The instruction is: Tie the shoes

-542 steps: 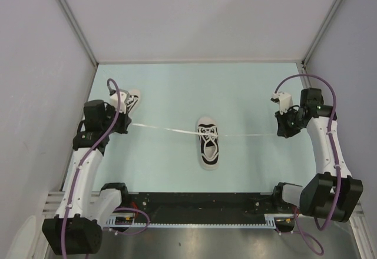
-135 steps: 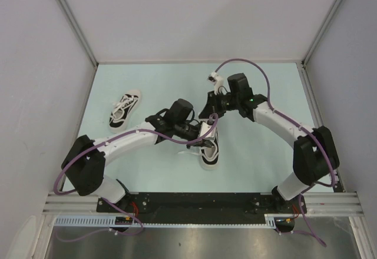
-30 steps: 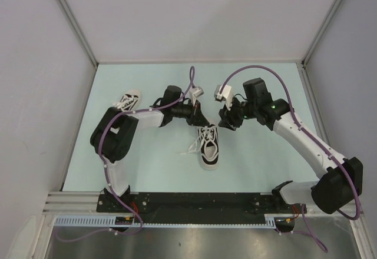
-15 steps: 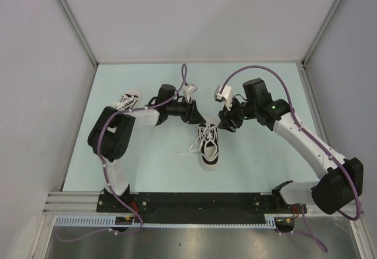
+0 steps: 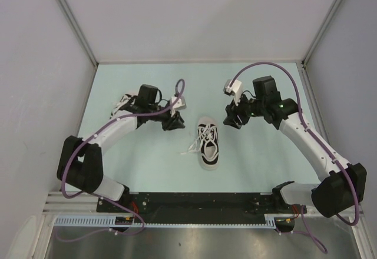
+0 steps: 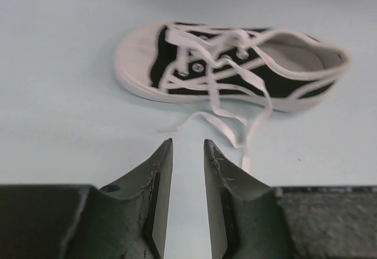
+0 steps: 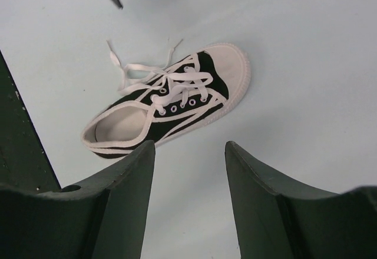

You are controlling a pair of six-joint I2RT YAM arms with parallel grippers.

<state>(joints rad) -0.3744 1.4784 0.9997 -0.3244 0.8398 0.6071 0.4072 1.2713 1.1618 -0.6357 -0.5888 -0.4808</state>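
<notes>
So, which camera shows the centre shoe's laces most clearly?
Right wrist view: the centre shoe lies sharp and whole, its laces and loose ends distinct. Left wrist shows them blurred; top external shows them tiny.

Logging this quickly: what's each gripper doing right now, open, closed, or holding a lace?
Left gripper: open a narrow gap, holding nothing.
Right gripper: open about halfway, holding nothing.
</notes>
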